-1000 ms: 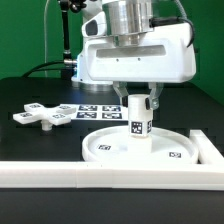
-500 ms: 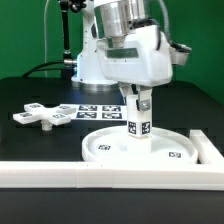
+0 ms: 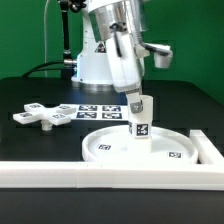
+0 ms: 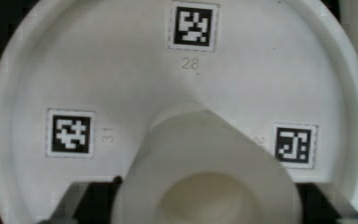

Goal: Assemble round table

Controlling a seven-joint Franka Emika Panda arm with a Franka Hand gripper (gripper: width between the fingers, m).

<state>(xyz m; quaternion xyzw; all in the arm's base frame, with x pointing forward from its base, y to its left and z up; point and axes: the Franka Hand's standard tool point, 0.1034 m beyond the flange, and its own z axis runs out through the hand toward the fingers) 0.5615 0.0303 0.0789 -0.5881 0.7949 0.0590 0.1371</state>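
The round disc [image 3: 108, 150] lies flat on the table, rim up, with tags on its floor. The short thick cylinder leg [image 3: 139, 125] stands upright at the disc's middle. My gripper [image 3: 139, 103] comes down from above and is shut on the leg's upper part. In the wrist view the leg [image 4: 220, 165] fills the space between my dark fingers [image 4: 94, 203], with the disc [image 4: 123, 70] behind it. The flat cross-shaped base piece [image 3: 40, 115] lies apart on the black table at the exterior view's left.
The marker board [image 3: 92, 110] lies flat behind the disc. A long white border wall [image 3: 100, 173] runs along the front edge and turns up at the exterior view's right [image 3: 208, 148]. The arm's base stands at the back.
My hand has turned about its vertical axis over the leg, its broad white face swinging away. The leg stays upright at the disc's middle. The cross base has not moved.
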